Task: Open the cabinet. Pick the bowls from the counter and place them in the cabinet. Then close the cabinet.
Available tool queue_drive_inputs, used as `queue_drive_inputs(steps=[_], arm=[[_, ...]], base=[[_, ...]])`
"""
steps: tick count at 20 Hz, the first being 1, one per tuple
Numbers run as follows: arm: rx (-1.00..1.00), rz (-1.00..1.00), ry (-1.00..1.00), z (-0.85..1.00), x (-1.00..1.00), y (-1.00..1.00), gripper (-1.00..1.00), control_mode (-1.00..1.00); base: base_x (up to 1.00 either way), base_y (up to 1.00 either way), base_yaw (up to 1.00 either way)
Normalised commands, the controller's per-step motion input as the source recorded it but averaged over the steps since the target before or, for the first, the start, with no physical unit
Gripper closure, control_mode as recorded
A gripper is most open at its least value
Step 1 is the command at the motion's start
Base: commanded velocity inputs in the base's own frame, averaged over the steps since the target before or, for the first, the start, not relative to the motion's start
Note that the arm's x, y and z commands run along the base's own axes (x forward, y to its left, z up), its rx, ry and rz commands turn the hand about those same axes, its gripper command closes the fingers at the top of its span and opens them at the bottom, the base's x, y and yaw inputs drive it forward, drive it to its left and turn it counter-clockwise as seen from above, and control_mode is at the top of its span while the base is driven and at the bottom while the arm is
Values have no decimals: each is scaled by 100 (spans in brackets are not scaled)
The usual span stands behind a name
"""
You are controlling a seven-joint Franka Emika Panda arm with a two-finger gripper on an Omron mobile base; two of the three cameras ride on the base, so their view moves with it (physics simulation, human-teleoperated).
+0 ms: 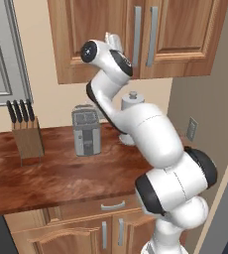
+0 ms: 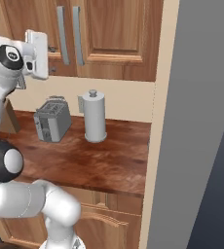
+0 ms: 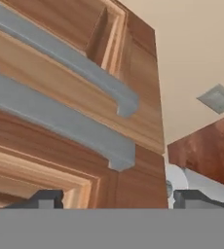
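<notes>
My tool (image 3: 118,198) gapes wide and empty just before the medium-brown wooden wall cabinet (image 3: 133,63), whose stiff, hinged door probably swings easiest gripped around its long grey bar handle (image 3: 60,119).

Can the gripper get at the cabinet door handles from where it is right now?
Probably yes: the open gripper faces the closed cabinet, its two handles right ahead with nothing in between.
</notes>
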Motion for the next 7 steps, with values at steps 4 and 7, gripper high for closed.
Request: queue_drive_inputs(steps=[4, 7], arm=[[12, 12, -2, -20, 47, -22, -100, -100], [5, 11, 0, -16, 47, -34, -100, -100]], base=[[0, 0, 0], [0, 0, 0]])
